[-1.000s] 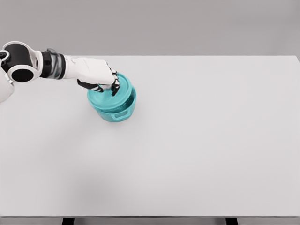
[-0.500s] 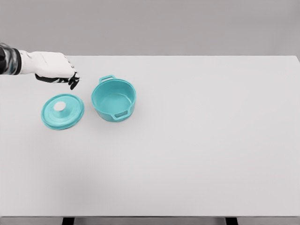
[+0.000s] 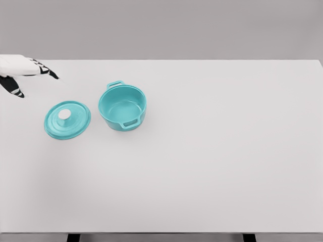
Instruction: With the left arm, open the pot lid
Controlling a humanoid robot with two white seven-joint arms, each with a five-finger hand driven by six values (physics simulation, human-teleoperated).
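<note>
Lid off, lying on tabletop beside open pot; left hand empty at far left edge.

Teal pot (image 3: 122,108) stands upright, open, upper left area of the white tabletop (image 3: 212,151), one handle at 11 o'clock, the other at 5 o'clock. Teal lid (image 3: 67,119) with white knob (image 3: 64,115) lies knob-up at the pot's 9 o'clock, near, not touching. Left hand (image 3: 20,73) at the lid's 10 o'clock, well apart, fingers (image 3: 48,73) spread, released, holding nothing. Right arm out of view.
</note>
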